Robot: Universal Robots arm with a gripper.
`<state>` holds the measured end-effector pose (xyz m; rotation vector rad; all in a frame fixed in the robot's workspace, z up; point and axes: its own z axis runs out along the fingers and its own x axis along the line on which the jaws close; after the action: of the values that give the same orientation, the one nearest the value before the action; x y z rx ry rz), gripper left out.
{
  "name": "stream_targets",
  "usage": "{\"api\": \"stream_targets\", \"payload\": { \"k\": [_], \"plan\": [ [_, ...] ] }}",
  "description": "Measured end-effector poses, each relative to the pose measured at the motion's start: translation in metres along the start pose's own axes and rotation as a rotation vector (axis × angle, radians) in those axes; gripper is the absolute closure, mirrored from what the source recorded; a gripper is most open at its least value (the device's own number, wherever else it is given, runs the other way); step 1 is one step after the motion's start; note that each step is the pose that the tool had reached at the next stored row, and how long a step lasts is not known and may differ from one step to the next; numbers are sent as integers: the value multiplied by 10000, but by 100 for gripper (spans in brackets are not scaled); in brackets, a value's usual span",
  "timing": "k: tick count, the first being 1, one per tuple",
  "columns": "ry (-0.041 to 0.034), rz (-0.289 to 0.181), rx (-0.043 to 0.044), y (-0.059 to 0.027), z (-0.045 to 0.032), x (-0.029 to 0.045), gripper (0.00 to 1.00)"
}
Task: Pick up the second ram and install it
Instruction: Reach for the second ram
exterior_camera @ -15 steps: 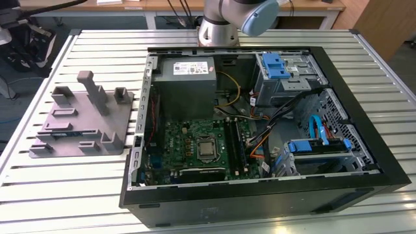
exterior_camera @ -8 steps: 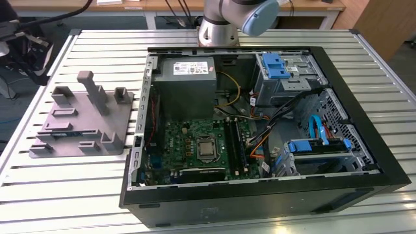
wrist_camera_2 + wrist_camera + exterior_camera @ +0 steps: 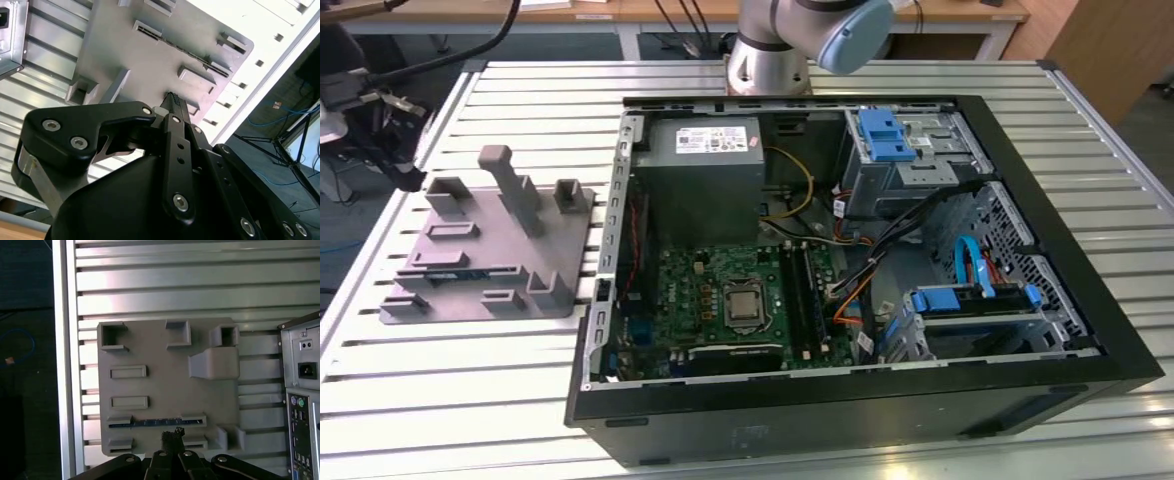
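black gripper (image 3: pixel 172 437) closed, empty, above thin dark blue-green ram stick (image 3: pixel 150 422) slotted in grey plastic holder (image 3: pixel 165 385); imo best to centre on the stick's middle, jaws square to flat faces.

A: Status?
B: grey holder (image 3: pixel 165 380) flat on slatted table (image 3: pixel 165 285). second ram (image 3: pixel 155 422) sits on edge between two of its brackets.
A: Tool?
B: gripper (image 3: pixel 172 436) tips together, well above the ram. computer case (image 3: pixel 300 405) near the holder.

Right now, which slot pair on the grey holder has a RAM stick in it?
The long bracket pair holding the dark blue RAM stick, one row nearer the gripper than the empty long pair.
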<state>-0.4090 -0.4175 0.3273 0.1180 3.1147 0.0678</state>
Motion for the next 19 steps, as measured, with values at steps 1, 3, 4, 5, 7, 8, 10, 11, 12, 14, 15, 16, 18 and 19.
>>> {"api": "stream_targets", "payload": {
  "k": [1,3,4,5,7,8,10,11,12,14,15,16,18,19],
  "plan": [
    [1,0,1,-8,17,0,90],
    [2,-1,1,-22,50,0,90],
    [1,-1,1,-28,65,1,90],
    [2,-2,2,-34,81,1,90],
    [2,-2,1,-44,114,1,90],
    [3,-2,2,-48,131,1,90],
    [4,-4,2,-57,167,2,90],
    [5,-4,2,-60,184,2,90],
    [5,-4,2,-63,202,2,90],
    [5,-4,2,-71,239,2,90],
    [6,-4,2,-75,256,2,90],
    [7,-4,2,-79,274,2,90],
    [8,-4,2,-87,311,3,90],
    [8,-3,2,-90,329,3,90]
  ]
}}
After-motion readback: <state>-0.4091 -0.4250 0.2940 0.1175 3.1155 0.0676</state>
